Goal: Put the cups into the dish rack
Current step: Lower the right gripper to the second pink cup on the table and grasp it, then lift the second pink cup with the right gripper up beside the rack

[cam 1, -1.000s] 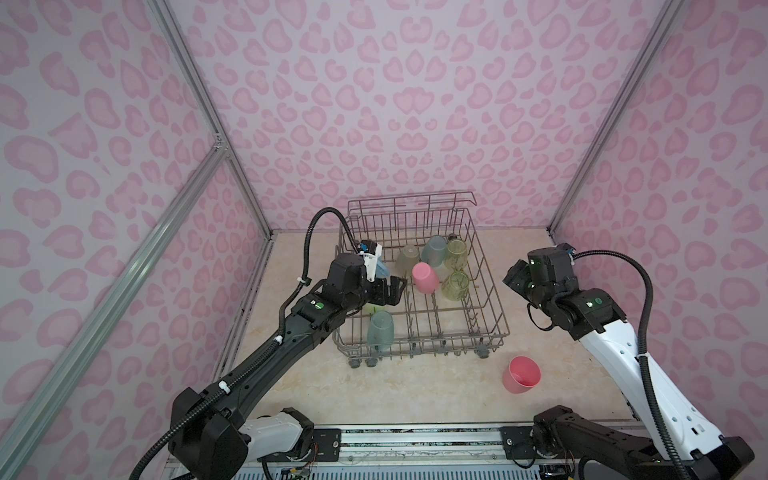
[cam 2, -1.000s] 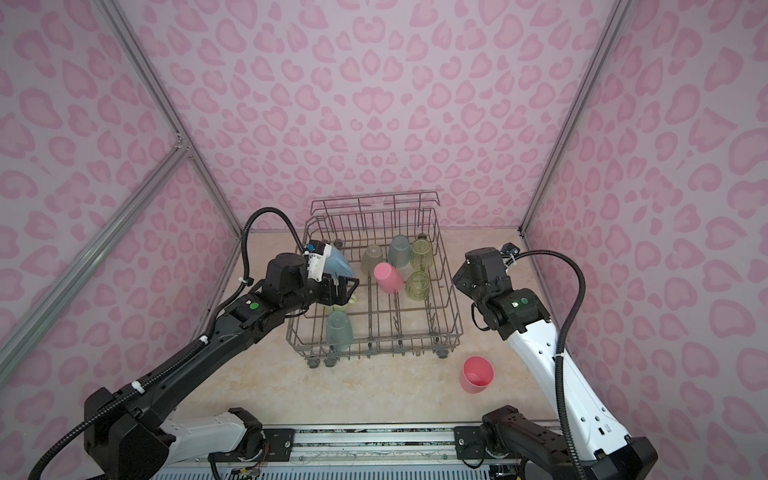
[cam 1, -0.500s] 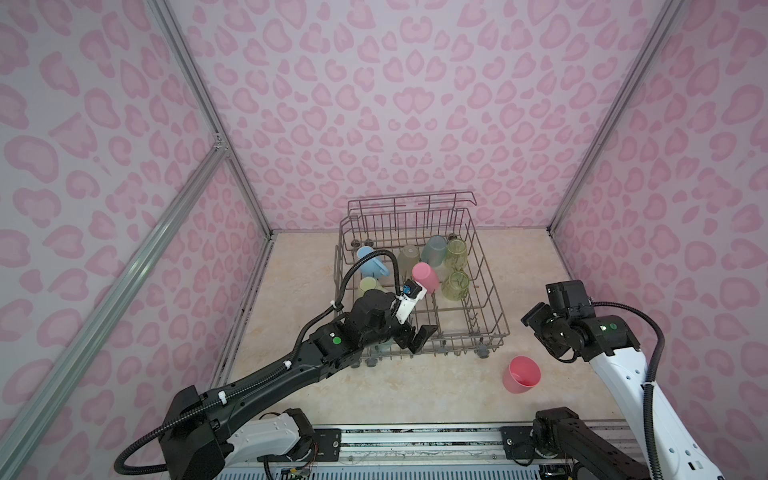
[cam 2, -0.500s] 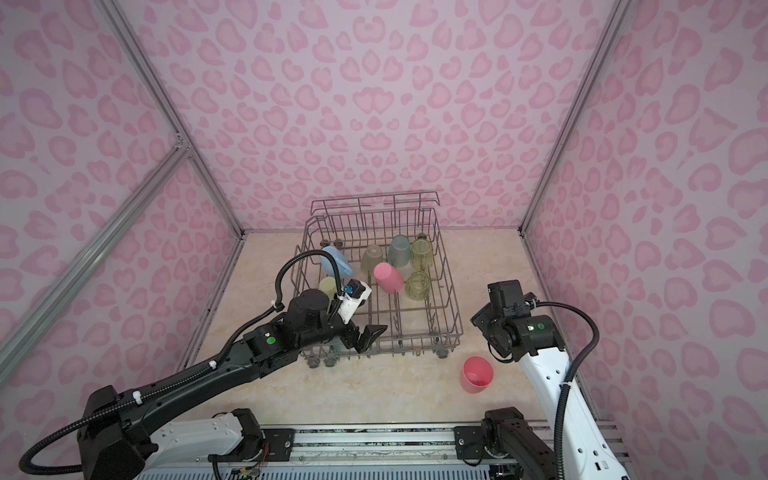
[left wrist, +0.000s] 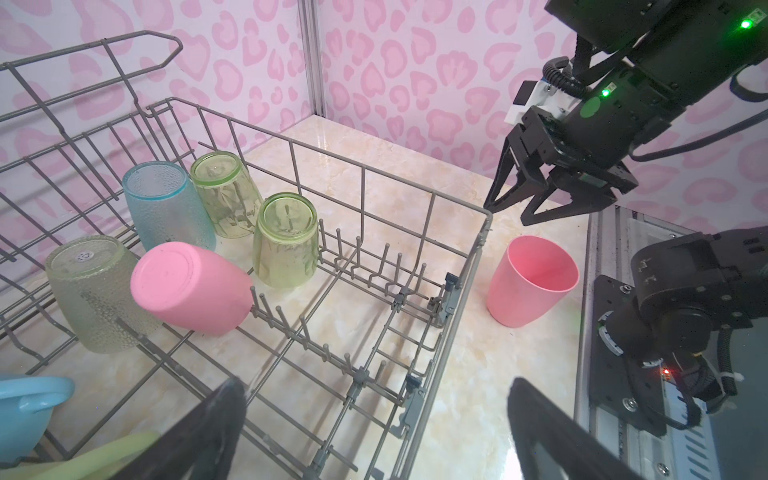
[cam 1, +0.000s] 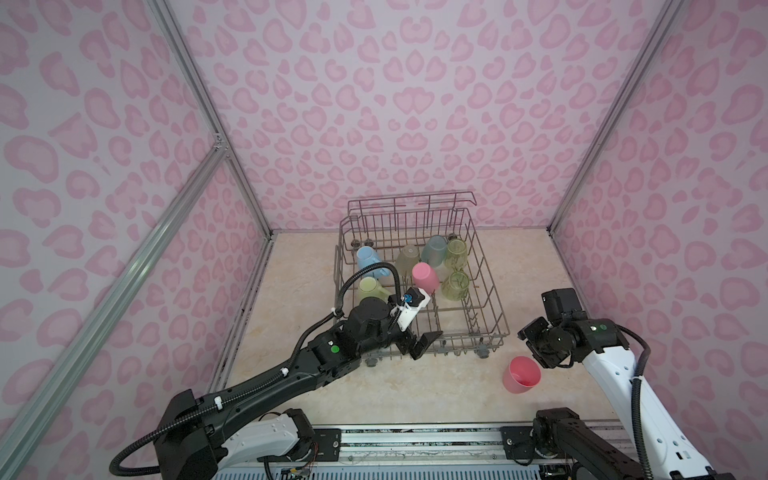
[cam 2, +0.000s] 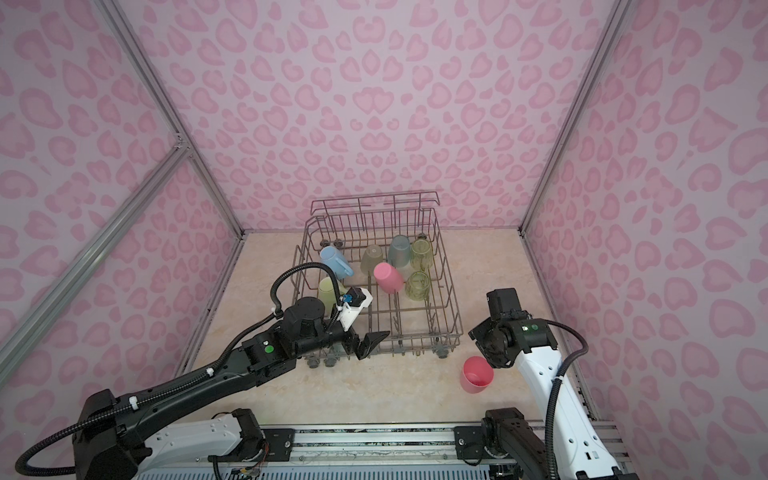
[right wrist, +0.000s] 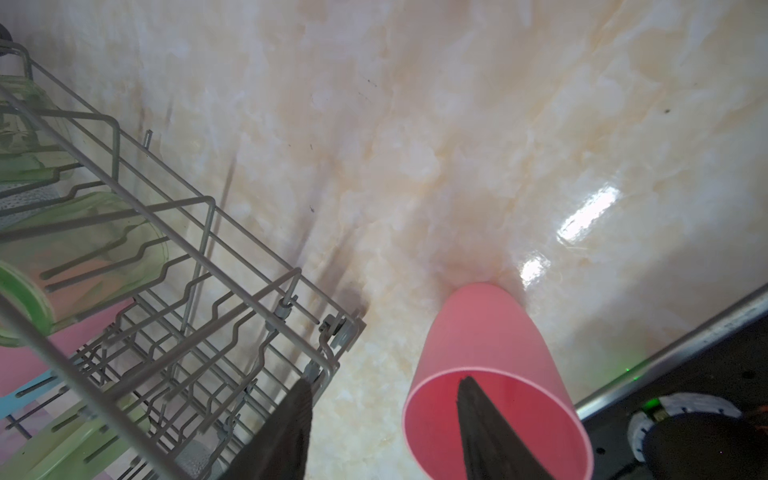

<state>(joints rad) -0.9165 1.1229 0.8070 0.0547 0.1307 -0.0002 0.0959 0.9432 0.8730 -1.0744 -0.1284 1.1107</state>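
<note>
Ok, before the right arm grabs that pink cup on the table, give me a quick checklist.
1. Pink cup upright on the table, mouth up: ok.
2. Right end effector open and empty: ok.
3. One finger lined up over the cup's mouth, the other outside its wall: ok.
4. Finger touching the rim: cannot tell.
5. Left end effector open, at the near edge of the dish rack, apart from the cup: ok.
6. Free tines in its near half: ok.

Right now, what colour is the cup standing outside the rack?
Pink. The cup shows best in the left wrist view.
</note>
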